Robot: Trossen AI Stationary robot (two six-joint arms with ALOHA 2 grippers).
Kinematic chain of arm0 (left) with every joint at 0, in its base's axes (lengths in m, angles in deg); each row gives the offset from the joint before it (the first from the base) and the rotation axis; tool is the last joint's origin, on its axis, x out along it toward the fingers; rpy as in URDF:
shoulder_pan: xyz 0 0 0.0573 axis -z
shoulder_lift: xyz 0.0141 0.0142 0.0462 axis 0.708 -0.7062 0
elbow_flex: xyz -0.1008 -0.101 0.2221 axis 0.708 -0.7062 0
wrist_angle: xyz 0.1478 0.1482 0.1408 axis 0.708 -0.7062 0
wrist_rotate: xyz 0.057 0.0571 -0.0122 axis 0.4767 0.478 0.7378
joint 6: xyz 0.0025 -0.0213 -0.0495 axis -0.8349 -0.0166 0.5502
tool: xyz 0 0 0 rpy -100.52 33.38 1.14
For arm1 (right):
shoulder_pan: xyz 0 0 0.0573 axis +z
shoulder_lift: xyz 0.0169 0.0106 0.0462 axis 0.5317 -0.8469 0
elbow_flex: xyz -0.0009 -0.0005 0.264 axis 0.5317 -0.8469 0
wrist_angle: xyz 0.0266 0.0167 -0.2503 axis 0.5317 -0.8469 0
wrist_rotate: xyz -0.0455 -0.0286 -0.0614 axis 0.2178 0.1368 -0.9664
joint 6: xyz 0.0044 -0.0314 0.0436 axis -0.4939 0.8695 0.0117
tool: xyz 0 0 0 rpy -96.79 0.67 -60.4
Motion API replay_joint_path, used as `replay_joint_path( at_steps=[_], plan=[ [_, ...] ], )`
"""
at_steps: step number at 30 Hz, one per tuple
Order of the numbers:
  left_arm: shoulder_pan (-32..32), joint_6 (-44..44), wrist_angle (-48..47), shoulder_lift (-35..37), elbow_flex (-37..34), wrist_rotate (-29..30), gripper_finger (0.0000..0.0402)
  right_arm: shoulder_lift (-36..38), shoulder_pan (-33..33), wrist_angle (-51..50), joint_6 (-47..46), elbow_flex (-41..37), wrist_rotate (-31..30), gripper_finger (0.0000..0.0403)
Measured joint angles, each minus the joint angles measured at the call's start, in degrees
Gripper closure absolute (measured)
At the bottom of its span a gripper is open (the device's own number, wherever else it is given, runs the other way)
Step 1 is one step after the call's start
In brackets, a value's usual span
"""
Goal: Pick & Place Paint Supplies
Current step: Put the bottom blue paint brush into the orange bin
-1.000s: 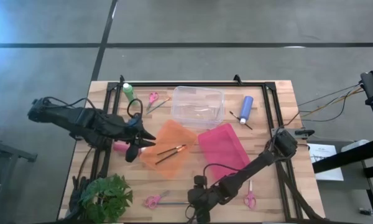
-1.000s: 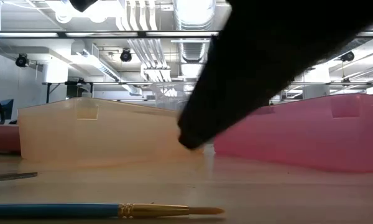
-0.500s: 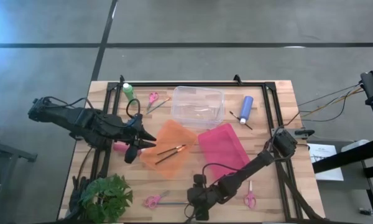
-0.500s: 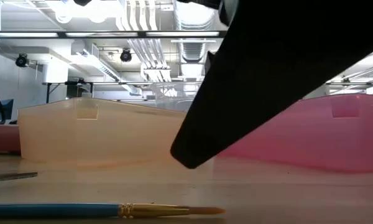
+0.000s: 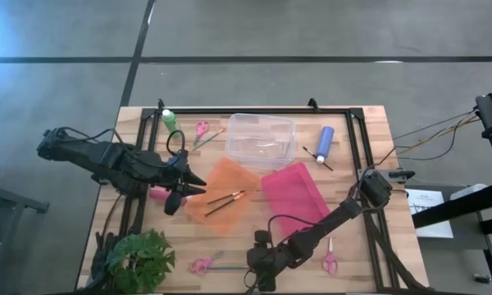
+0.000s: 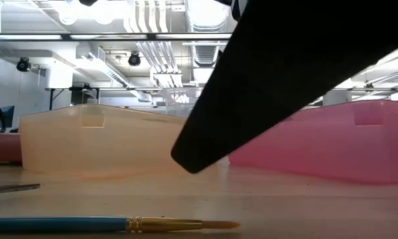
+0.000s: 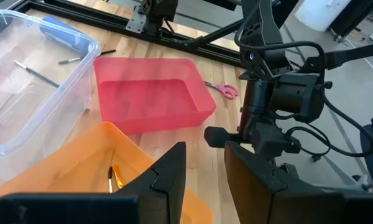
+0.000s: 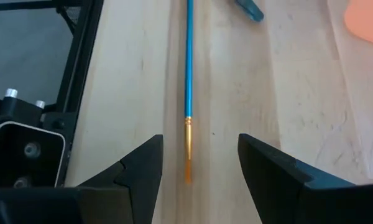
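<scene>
My right gripper point(image 8: 200, 149) is open near the table's near edge point(image 5: 258, 274). Its fingers stand on either side of a blue-handled paintbrush point(image 8: 188, 93) with a gold ferrule, which lies flat on the wood point(image 6: 113, 224); they do not touch it. My left gripper point(image 7: 205, 152) is open and empty over the left edge of the orange tray point(image 5: 230, 197), where two brushes point(image 5: 225, 199) lie. The pink-red bottle point(image 5: 158, 193) lies beside it. The green bottle point(image 5: 169, 117) and the blue bottle point(image 5: 325, 143) rest near the far edge.
A clear tub point(image 5: 261, 139) sits at the far middle and a pink tray point(image 5: 295, 192) right of the orange one. Pink scissors point(image 5: 202, 129), point(image 5: 201, 264), point(image 5: 329, 260) lie about. A green plant point(image 5: 139, 258) fills the near left corner. A black frame rail point(image 8: 81, 74) runs alongside the blue brush.
In the low view my right gripper's dark finger has grown larger and its tip has dropped a little and shifted toward the brush. The blue brush has stayed where it was.
</scene>
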Motion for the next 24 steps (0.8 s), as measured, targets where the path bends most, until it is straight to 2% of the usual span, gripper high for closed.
replay_joint_path(
  at_steps=[7, 16, 19, 24],
  plan=[
    [0.0, 0.1, 0.0, 0.0, 0.0, 0.0, 0.0281, -2.3, 0.1, 3.1, 0.2, 0.0, 2.6, 0.02],
    [0.0, 0.2, -0.1, 0.0, 0.0, 0.0, 0.0281, -3.0, 0.1, 1.7, -1.2, 0.1, 1.2, 0.0205],
    [0.0, 0.2, -0.2, 0.0, 0.0, 0.0, 0.0281, -3.6, 0.2, 1.5, -1.0, 0.2, 1.2, 0.0238],
    [0.0, 0.2, -0.2, 0.0, 0.0, 0.0, 0.0281, -5.0, 0.4, 1.5, -1.3, 0.4, 1.0, 0.0327]
  ],
)
